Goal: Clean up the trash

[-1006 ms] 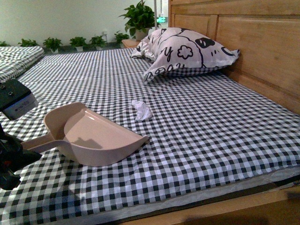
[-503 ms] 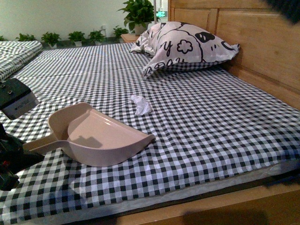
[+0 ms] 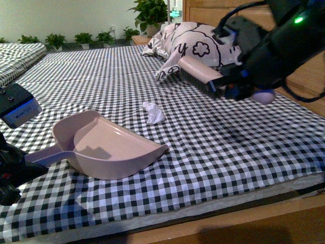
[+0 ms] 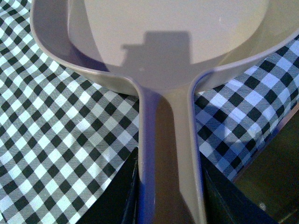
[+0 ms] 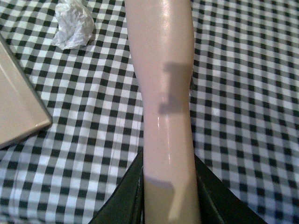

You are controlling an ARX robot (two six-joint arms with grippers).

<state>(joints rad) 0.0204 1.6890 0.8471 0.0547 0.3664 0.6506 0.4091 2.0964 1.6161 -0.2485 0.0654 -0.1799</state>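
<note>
The trash (image 3: 153,113) is a small crumpled white paper wad lying on the checked bedsheet. It also shows in the right wrist view (image 5: 72,24). A pinkish-beige dustpan (image 3: 109,147) rests on the sheet just in front and to the left of it, mouth toward the wad. My left gripper (image 3: 15,165) is shut on its handle (image 4: 169,196). My right gripper (image 3: 238,86) hangs above the bed to the right of the wad, shut on the brush (image 3: 200,74). The brush handle (image 5: 163,93) points past the wad, a corner of the dustpan (image 5: 18,107) beside it.
A large white pillow (image 3: 198,48) with black prints lies at the back against the wooden headboard (image 3: 203,10). Potted plants (image 3: 152,12) stand behind the bed. The bed's front edge (image 3: 228,223) runs close below the dustpan.
My right arm has come into the front view from the upper right with the brush, now hovering right of the wad. Dustpan and wad have stayed put.
</note>
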